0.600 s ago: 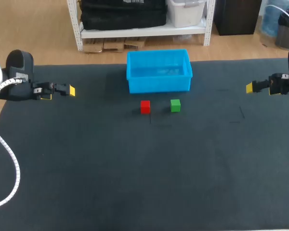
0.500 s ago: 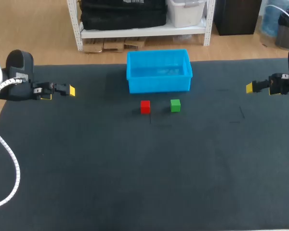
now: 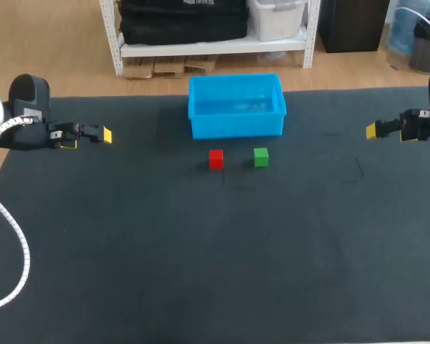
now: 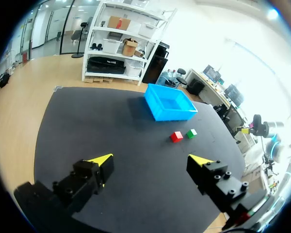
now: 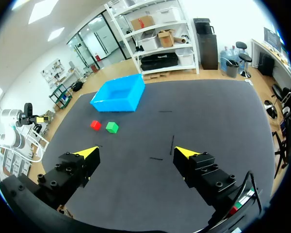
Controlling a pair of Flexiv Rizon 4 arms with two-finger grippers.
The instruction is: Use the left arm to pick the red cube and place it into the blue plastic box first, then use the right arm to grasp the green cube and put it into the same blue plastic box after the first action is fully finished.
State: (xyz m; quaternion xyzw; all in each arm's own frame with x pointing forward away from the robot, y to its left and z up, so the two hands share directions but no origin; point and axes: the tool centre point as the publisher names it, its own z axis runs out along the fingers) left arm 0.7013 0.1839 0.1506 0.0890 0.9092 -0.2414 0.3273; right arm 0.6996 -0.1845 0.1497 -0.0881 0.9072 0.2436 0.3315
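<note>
The red cube (image 3: 216,159) and the green cube (image 3: 261,157) sit side by side on the dark table, just in front of the empty blue plastic box (image 3: 236,106). My left gripper (image 3: 93,135) hovers far off at the table's left side, open and empty. At the far right, my right gripper (image 3: 378,130) is also open with nothing in it. From the left wrist, the left gripper (image 4: 150,160) shows spread fingers, with the red cube (image 4: 176,137), green cube (image 4: 191,133) and box (image 4: 169,102) well ahead. Ahead of the right gripper (image 5: 136,153) lie the green cube (image 5: 112,127), red cube (image 5: 95,124) and box (image 5: 119,92).
The table (image 3: 201,258) is covered in a dark mat with a few faint marks right of the cubes. A white cable (image 3: 18,247) loops down from my left arm over the table's left edge.
</note>
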